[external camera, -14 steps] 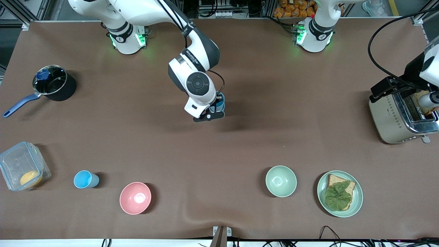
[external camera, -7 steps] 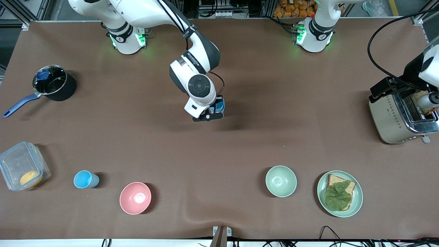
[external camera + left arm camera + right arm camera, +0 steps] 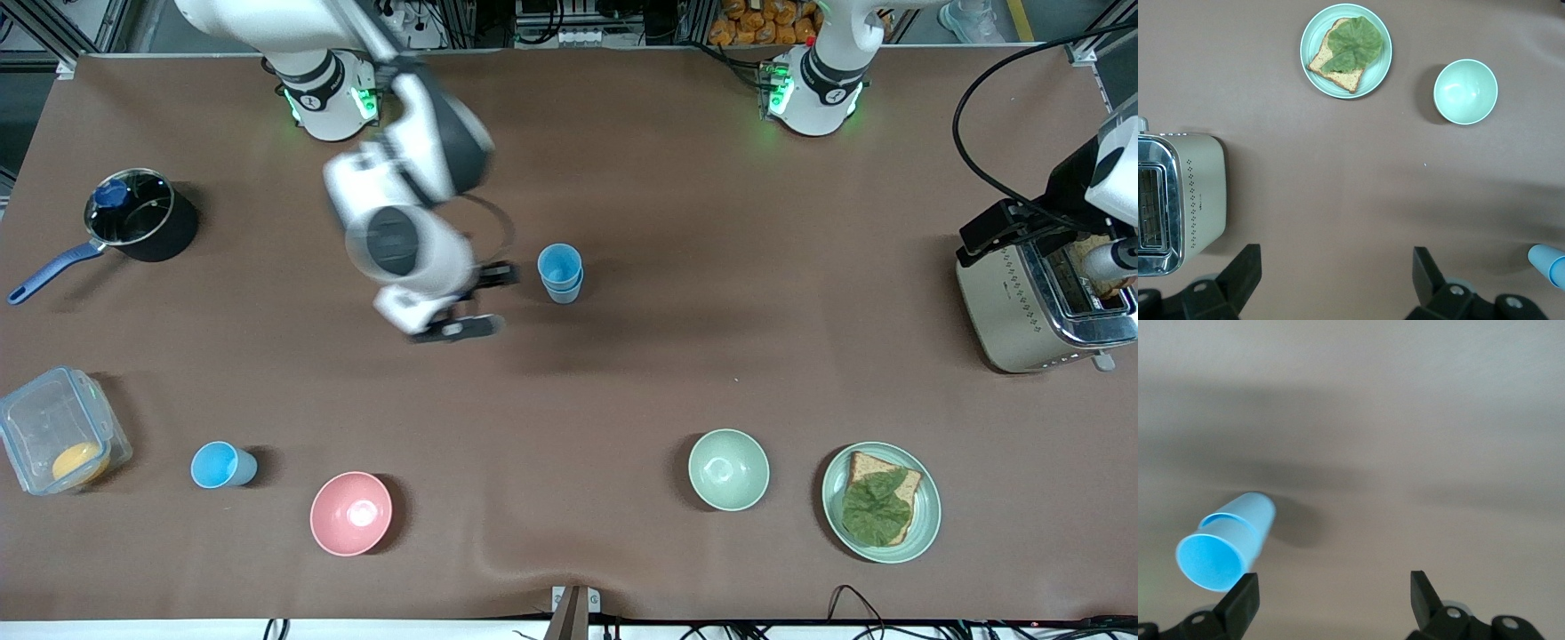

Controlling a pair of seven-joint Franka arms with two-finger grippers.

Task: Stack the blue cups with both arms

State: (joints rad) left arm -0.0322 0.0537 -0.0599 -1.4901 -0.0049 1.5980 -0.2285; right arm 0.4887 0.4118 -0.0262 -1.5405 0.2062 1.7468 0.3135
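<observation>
Two blue cups [image 3: 560, 271] stand nested in one stack at mid-table; the stack also shows in the right wrist view [image 3: 1228, 543] and at the edge of the left wrist view [image 3: 1548, 262]. My right gripper [image 3: 476, 302] is open and empty, beside the stack toward the right arm's end of the table; its jaws [image 3: 1335, 587] stand wide apart over bare mat. A third blue cup [image 3: 222, 465] stands alone between the clear box and the pink bowl. My left gripper [image 3: 1335, 263] is open and empty, waiting high beside the toaster.
A toaster [image 3: 1036, 307] stands at the left arm's end. A plate with bread and lettuce [image 3: 880, 502], a pale green bowl [image 3: 728, 469] and a pink bowl [image 3: 351, 513] line the edge nearest the front camera. A clear box [image 3: 58, 440] and a black saucepan [image 3: 142, 213] stand at the right arm's end.
My right gripper was shut on the cup over the stack; it has let go, opened and swung away toward the right arm's end. The stacked cups now stand free. The left arm has not moved.
</observation>
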